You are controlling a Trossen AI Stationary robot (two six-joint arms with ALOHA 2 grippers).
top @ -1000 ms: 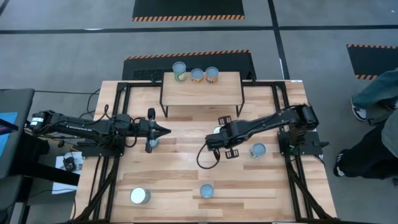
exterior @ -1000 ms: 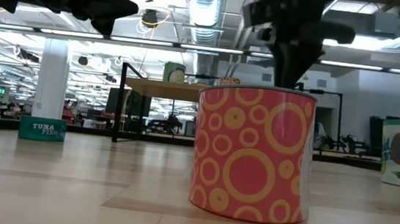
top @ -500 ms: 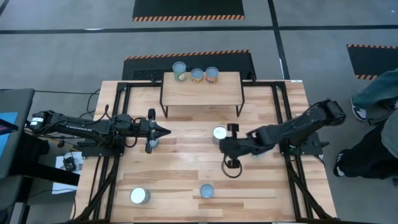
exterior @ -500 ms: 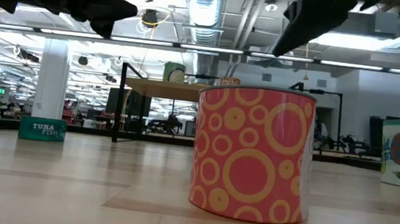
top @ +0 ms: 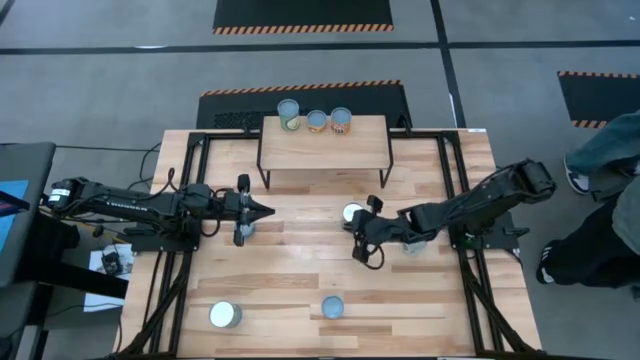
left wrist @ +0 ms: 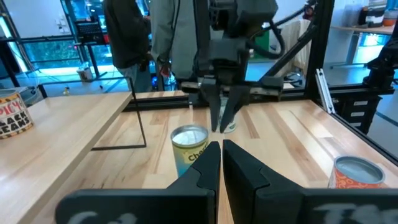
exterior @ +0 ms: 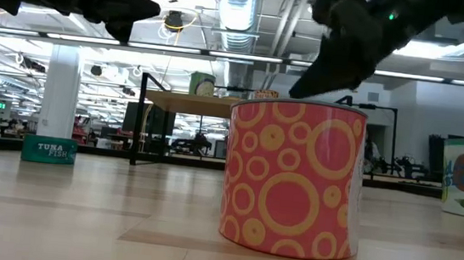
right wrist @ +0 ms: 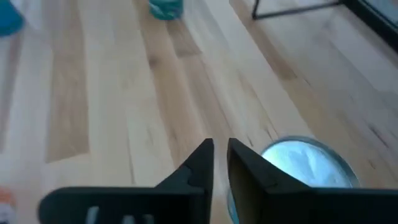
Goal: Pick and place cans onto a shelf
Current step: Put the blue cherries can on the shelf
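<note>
The shelf (top: 323, 147) stands at the table's far side with three cans (top: 317, 120) on its top. A white-topped can (top: 352, 212) with a yellow label (left wrist: 188, 148) stands on the table's middle. My right gripper (top: 356, 228) is slightly open and hovers just on its near side, fingers pointing toward the table's left. In the right wrist view the gripper (right wrist: 221, 163) has the can's top (right wrist: 305, 167) beside it. My left gripper (top: 268, 210) is shut and raised over the table's left middle. A teal tuna can (top: 245, 229) stands under it.
A can (top: 413, 244) stands half under the right arm. An orange circle-patterned can (top: 332, 306) and a wide white-topped can (top: 225, 315) stand near the front edge. Bare planks lie between them and the arms. A person stands past the table's right edge (top: 610, 200).
My right gripper has stayed near the table's middle. It has moved a little toward the left and stands by the white-topped can, turning as it went. The cans have stayed where they were.
</note>
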